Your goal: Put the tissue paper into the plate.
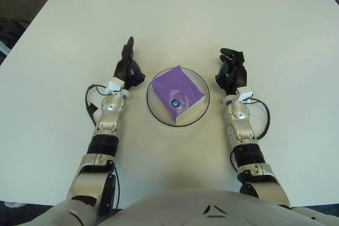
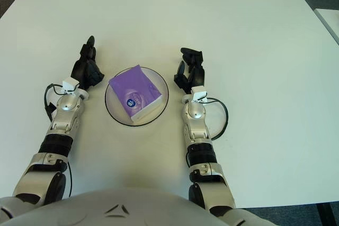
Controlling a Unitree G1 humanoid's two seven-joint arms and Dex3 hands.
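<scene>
Purple tissue pack (image 1: 178, 93) lies flat in plate (image 1: 158, 115), turned askew, white edge toward robot. Plate sits mid-table (image 1: 175, 19), between both hands. Left hand (image 1: 128, 68) just left of plate, fingers extended, one pointing away, holding nothing. Right hand (image 1: 231, 70) just right of plate, fingers loosely spread, empty. Neither hand touches pack or plate.

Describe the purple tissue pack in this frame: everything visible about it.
The tissue pack is a flat purple rectangle with a white edge along its near side and a small round dark-blue label on top. It looks like soft plastic wrap. It lies turned at an angle inside the plate, a round clear dish with a dark rim, at table centre. Neither the left hand nor the right hand touches it.
</scene>
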